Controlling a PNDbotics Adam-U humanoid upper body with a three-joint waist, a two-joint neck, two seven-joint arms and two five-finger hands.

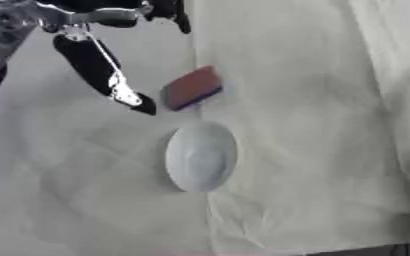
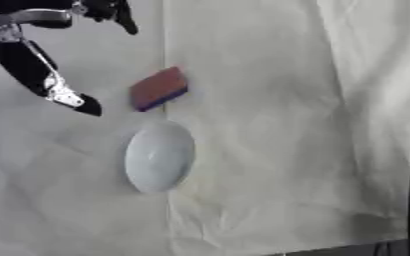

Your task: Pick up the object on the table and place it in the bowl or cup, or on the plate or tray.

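I judge I'm in the approach: my left hand [image 1: 112, 75], fingers straight and holding nothing, hangs just left of the sponge [image 1: 192, 87], which lies on the cloth [image 1: 313, 125] just beyond the plate [image 1: 201, 157]. Next I must close on the sponge and carry it to the plate.

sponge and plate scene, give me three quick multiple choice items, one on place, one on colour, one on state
1. Where is the sponge relative to the plate?
A. on it
B. beyond it, on the cloth
C. nearer the camera than it

2. What colour is the sponge's top?
A. reddish
B. green
C. yellow

3. What is the left hand doing?
A. gripping the sponge
B. pressing the plate
C. open beside the sponge, holding nothing

Answers: 1 B, it lies on the cloth apart from the plate's far rim. 2 A, reddish over a dark purple edge. 3 C, a gap separates the fingertip from the sponge.
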